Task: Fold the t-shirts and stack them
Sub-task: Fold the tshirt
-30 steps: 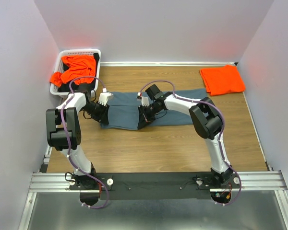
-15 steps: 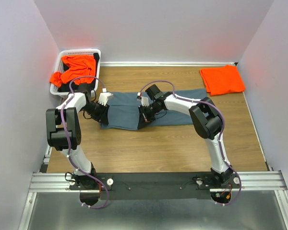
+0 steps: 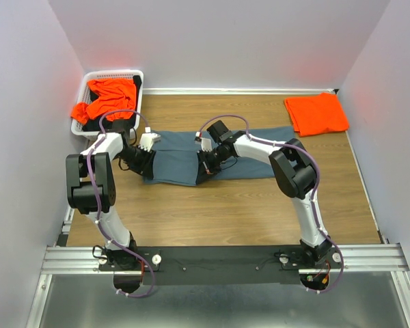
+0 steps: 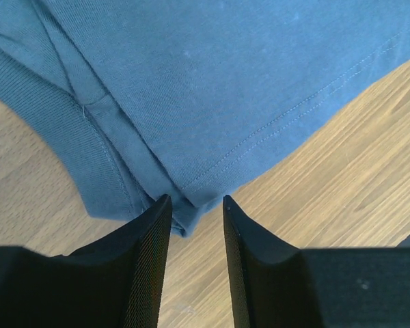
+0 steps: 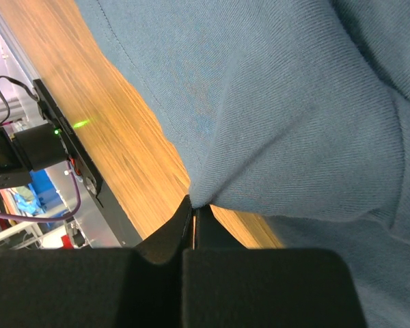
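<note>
A slate blue-grey t-shirt [image 3: 242, 152] lies spread across the middle of the table. My left gripper [image 3: 143, 161] is at its left end; in the left wrist view the shirt's [image 4: 212, 82] hem corner lies between the tips of the open left gripper [image 4: 196, 199], which is not pinching it. My right gripper [image 3: 203, 168] is at the shirt's front edge. It is shut [image 5: 193, 203] on a pulled-up fold of the blue-grey cloth [image 5: 294, 123]. A folded orange t-shirt [image 3: 316, 113] lies at the back right. Another orange t-shirt [image 3: 108, 97] is bunched in the basket.
The white slotted basket [image 3: 116, 72] stands at the back left corner against the wall. Walls close in the table on the left, back and right. The arms' black base rail [image 3: 219, 260] runs along the near edge.
</note>
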You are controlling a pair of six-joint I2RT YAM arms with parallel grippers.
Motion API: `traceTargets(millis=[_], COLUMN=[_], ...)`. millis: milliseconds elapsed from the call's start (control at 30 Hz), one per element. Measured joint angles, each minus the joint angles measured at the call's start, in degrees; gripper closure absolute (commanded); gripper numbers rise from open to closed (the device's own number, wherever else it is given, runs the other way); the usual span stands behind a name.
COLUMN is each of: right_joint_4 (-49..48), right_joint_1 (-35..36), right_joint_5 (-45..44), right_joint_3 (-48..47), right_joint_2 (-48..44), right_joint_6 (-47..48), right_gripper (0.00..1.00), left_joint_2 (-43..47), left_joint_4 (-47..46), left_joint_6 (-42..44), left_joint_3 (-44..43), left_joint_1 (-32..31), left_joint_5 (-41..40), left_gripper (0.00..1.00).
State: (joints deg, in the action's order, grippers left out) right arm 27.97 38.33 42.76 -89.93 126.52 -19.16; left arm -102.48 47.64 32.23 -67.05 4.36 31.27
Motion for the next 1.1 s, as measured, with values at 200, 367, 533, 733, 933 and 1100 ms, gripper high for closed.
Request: traceTargets(millis=[200,367,533,733,933,1100], right_joint_4=[0.0,0.0,0.0,0.0,0.0,0.0], right_joint_1=[0.0,-0.02,0.0,0.0,-0.02,0.0], right_joint_5=[0.02,0.17,0.24,0.35,0.37,0.39], right_joint_3=[0.0,0.0,0.0,0.0,0.0,0.0], right_joint_2=[0.0,0.0,0.0,-0.02,-0.02,-0.04], right_joint_6=[0.13,0.13,0.15,0.17,0.17,0.17], right_gripper=[1.0,1.0,0.99,0.99,1.0,0.99], left_joint_2=[-1.49,-1.51,-1.51,-1.49,-1.49,-1.51], left_joint_4=[-0.63,-0.59,0.13,1.18,1.68,1.68], left_joint_6=[-0.11,0.26,0.52,0.72,0.74,0.74], left_joint_3=[0.52,0.5,0.15,-0.15,-0.35,-0.35], left_joint_1=[0.0,0.0,0.0,0.0,0.0,-0.11], left_joint_5=[0.04,0.07,0.28,0.9,1.14,1.2], left_gripper=[0.63,0.72,0.7,0.69,0.69,0.76])
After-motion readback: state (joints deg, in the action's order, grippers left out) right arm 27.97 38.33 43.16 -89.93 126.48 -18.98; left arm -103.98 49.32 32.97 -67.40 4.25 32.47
